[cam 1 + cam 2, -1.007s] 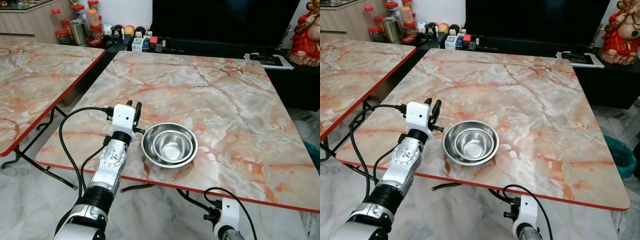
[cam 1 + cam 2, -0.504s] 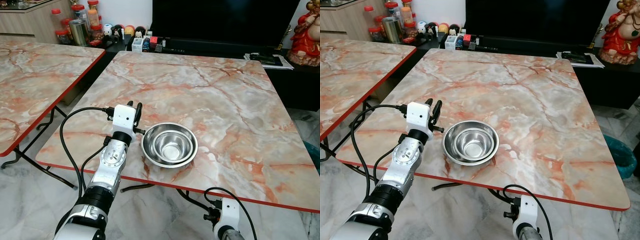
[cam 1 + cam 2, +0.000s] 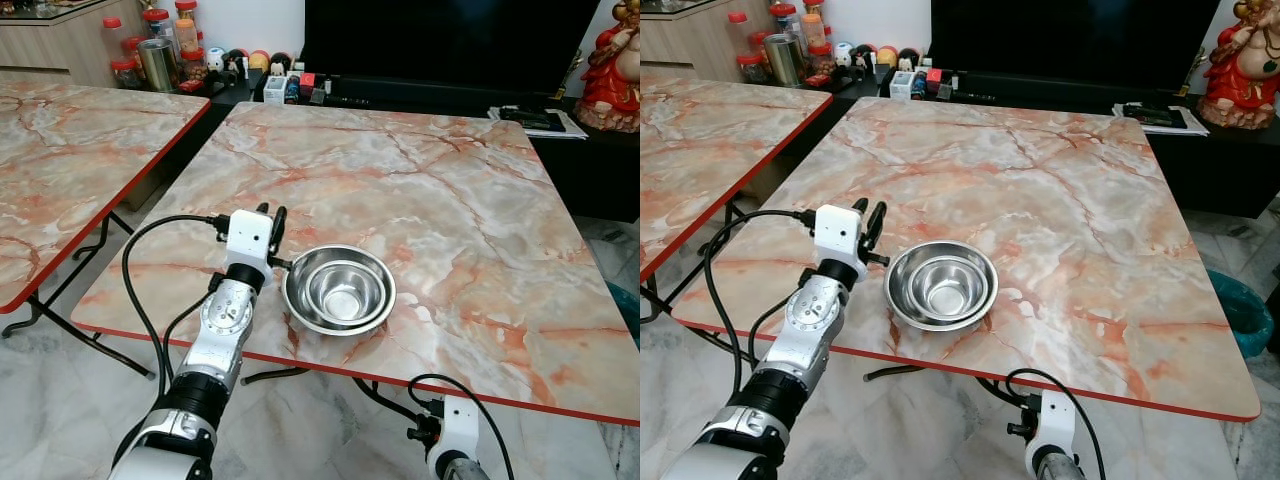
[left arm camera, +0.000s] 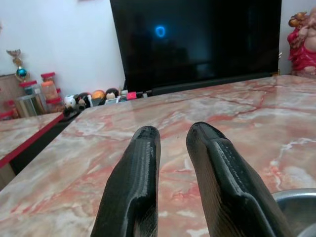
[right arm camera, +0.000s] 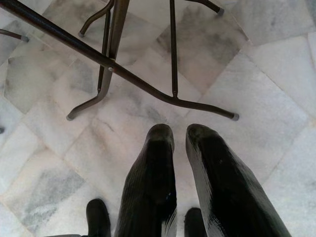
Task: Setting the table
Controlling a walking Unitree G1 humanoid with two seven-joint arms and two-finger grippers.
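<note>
Bowls: two steel bowls (image 3: 339, 290), the smaller nested inside the larger, sit mouth-up on the surface (image 3: 420, 200) near its near edge, left of the middle. Being round, they have no long axis that I can name; their open side faces straight up.

Left fingers: my left gripper (image 3: 270, 222) lies low over the surface just left of the bowls' rim, pointing toward the far side of the room. In my left wrist view the two black fingers (image 4: 136, 187) stand a narrow gap apart with nothing between them, and the bowl's rim (image 4: 296, 200) shows just beside them. I cannot tell whether a finger touches the rim.

Right fingers: my right arm (image 3: 455, 440) hangs below the near edge of the surface. My right gripper (image 5: 178, 136) points down at the marble floor (image 5: 256, 98), its fingers close together and empty, near the black table legs (image 5: 113, 64).

Surroundings: a second marbled table (image 3: 70, 150) stands to the left; a dark screen (image 3: 450, 45), jars (image 3: 160, 55) and a red figurine (image 3: 612, 70) lie beyond the far edge.
</note>
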